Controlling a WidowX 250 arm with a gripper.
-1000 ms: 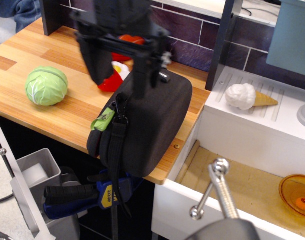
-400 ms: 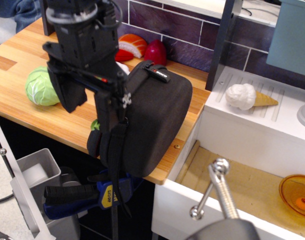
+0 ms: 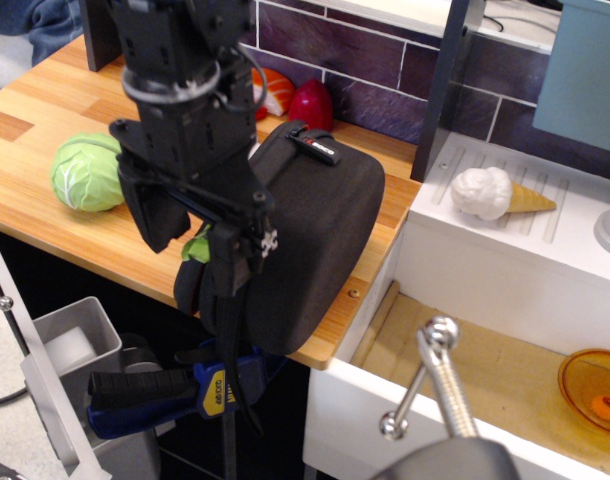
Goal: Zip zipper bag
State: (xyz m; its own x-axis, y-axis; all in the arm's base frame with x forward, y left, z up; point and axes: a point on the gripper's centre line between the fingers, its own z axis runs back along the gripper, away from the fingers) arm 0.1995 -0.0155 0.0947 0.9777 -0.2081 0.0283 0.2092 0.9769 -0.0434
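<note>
The zipper bag point(image 3: 315, 240) is a large black boxy case standing on the front edge of the wooden counter point(image 3: 45, 90), partly overhanging it. Its red-white logo tab point(image 3: 316, 147) is on top and its black strap point(image 3: 231, 350) hangs down at the front left. My gripper point(image 3: 192, 243) is low at the bag's left edge, open, with one finger point(image 3: 153, 212) left of the bag and the other point(image 3: 232, 270) over the strap and zipper line. A bit of the green tag point(image 3: 196, 245) shows between them. The zipper itself is hidden behind the gripper.
A green cabbage point(image 3: 83, 172) lies left of the gripper. Toy sushi point(image 3: 273, 86) and a red vegetable point(image 3: 310, 104) stand behind the bag. A white sink unit point(image 3: 505, 270) with an ice cream cone point(image 3: 497, 194) is on the right, with an orange bowl point(image 3: 595, 385) below. A blue clamp point(image 3: 180, 388) sits under the counter.
My gripper has moved from above the bag's top leftward and down along its left edge, and now covers most of the green tag. The bag has stayed put.
</note>
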